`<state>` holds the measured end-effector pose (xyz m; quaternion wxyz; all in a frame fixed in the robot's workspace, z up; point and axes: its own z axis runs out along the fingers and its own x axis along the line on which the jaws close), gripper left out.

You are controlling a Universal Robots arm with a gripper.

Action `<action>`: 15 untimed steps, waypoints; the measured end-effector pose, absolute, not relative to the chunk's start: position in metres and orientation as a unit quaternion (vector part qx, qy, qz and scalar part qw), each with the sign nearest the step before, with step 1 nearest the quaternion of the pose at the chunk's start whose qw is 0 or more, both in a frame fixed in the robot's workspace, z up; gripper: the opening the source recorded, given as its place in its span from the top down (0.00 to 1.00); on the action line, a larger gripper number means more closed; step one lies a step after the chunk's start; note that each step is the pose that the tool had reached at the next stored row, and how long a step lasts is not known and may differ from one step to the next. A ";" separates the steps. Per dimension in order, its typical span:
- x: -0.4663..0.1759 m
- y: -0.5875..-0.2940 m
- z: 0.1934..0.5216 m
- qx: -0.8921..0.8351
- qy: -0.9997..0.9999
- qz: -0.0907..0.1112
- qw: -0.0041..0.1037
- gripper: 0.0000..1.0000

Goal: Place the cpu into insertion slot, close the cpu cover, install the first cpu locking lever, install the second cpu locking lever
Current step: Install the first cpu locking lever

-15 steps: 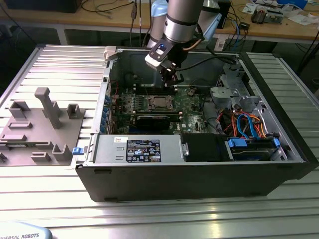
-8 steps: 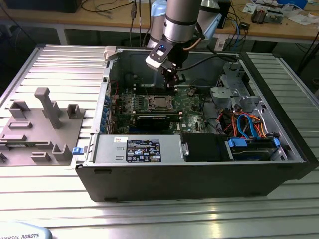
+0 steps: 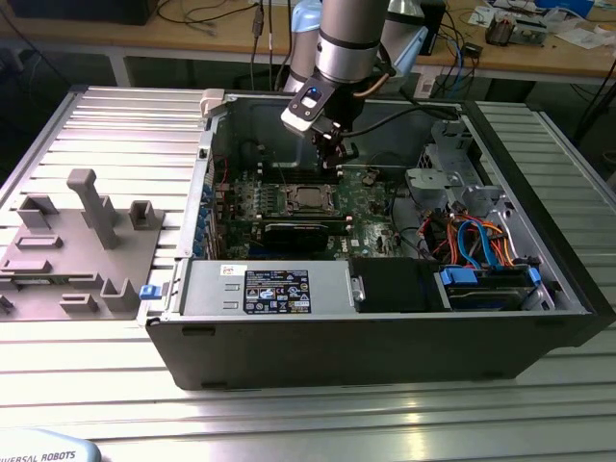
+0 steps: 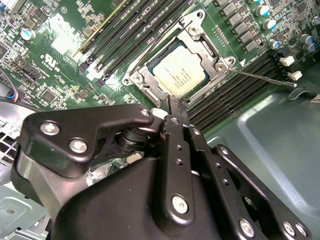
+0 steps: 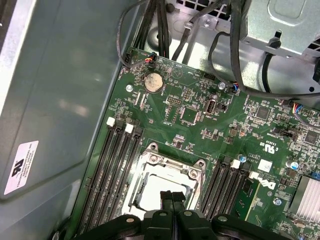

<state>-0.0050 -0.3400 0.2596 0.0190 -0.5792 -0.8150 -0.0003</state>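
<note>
hovering clenched on nothing, the black gripper sits at the edge of the silver-rimmed square insertion slot; the dull silver-grey square cpu lies inside, under the thin silver frame cpu cover.

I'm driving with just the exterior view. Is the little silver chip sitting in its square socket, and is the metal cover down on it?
Observer: Yes. In the second wrist view the cpu lies in the insertion slot, and the cpu cover lies flat around it.
Operator: Are the levers locked?
Observer: One thin lever angles away from the socket's corner, out across the black memory slots. I cannot tell about the other one.
Operator: Where's the gripper?
Observer: The gripper is shut, with its tip right beside the cover's edge. I cannot tell whether it touches.
</note>
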 end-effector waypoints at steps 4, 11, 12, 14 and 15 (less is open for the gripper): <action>-0.005 -0.340 0.260 -0.576 -0.818 0.000 0.019 0.89; -0.005 -0.340 0.260 -0.562 -0.827 0.000 0.019 0.89; -0.005 -0.340 0.260 -0.561 -0.828 0.000 0.019 0.89; -0.005 -0.340 0.260 -0.558 -0.830 0.000 0.019 0.89; -0.005 -0.340 0.260 -0.557 -0.830 0.000 0.019 0.89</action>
